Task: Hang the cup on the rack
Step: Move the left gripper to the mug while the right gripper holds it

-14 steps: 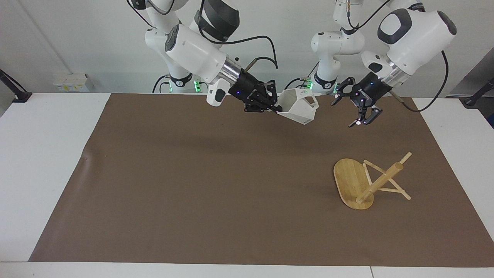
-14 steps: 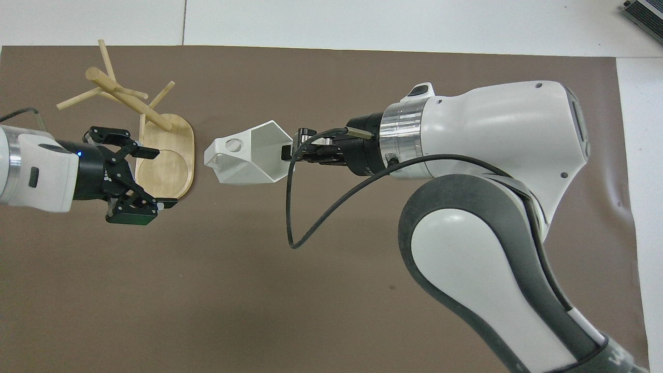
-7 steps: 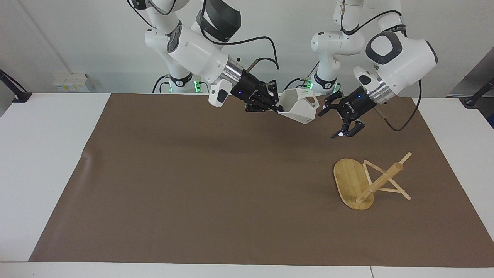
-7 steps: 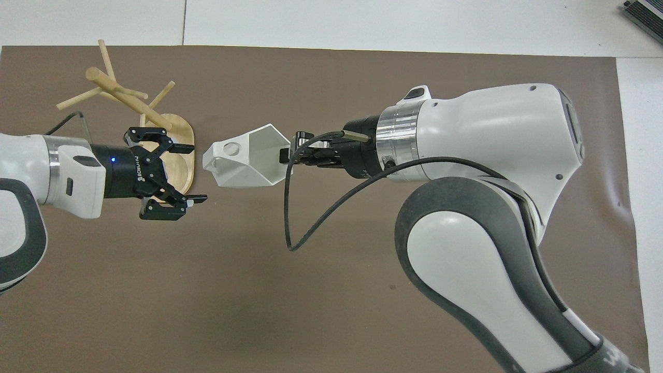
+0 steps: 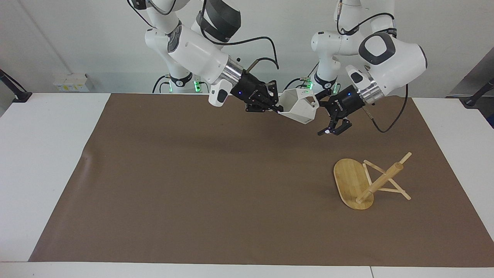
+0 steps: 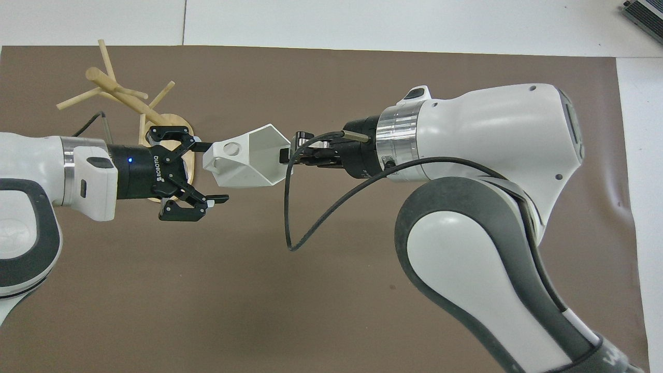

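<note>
- The cup [image 5: 299, 110], white and faceted, hangs in mid-air over the brown mat [image 5: 193, 185] at the robots' edge of the table, tipped on its side, with its blocky handle and round hole turned toward the left arm's end.
- The right gripper [image 5: 274, 109] is clamped on the cup's rim at the end away from the handle, so the cup's long axis runs along the line between the two grippers.
- The left gripper [image 5: 327, 116], jaws spread wide and empty, sits just beside the handle end of the cup; in the overhead view one finger [image 6: 199, 146] lies right at the handle, and whether it touches cannot be told.
- A handover looks to be in preparation (a judgement from the poses only): the open jaws face the cup head-on and would need to straddle its handle end.
- The rack [image 5: 370, 181] stands on the mat toward the left arm's end, farther from the robots than the cup, oval base flat and post upright, so the left arm is the nearer one to it.
- Both forearms reach in at a downward slant, wrists pointing at each other.
</note>
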### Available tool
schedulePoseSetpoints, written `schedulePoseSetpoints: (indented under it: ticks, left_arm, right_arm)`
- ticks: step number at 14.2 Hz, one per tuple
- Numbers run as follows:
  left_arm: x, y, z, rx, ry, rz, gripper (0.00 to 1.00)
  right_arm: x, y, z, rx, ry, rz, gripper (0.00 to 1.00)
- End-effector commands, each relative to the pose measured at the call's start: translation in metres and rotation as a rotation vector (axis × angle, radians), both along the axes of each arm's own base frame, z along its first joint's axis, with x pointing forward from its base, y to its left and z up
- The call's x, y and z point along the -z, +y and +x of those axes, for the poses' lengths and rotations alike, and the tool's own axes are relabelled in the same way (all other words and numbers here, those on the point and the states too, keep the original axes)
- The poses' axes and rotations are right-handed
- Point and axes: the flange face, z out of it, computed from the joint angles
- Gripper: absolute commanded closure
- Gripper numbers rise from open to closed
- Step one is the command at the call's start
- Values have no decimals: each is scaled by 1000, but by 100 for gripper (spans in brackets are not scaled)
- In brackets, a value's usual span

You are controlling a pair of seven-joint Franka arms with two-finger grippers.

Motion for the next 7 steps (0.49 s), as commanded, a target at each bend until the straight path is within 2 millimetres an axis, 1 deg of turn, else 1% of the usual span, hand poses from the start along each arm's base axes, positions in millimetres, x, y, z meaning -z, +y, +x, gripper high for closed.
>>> schedulePoseSetpoints:
  ticks: [1, 2, 3, 5, 7]
  left_arm:
    - [-10, -11, -7, 16, -14, -56, 0]
    - [-12, -18, -9, 27, -11, -70, 0]
    - [-20, -18, -12, 24, -24, -88, 0]
    - [-25, -27, -16, 27, -26, -121, 0]
    - [-28, -27, -16, 24, -27, -130, 0]
  right_arm:
    - [-1, 0, -1, 23, 3, 8, 100]
    - [0, 0, -1, 23, 4, 7, 100]
    - [-1, 0, -1, 23, 3, 8, 100]
    - [-1, 0, -1, 23, 3, 8, 100]
    - [-1, 1, -2, 23, 2, 7, 100]
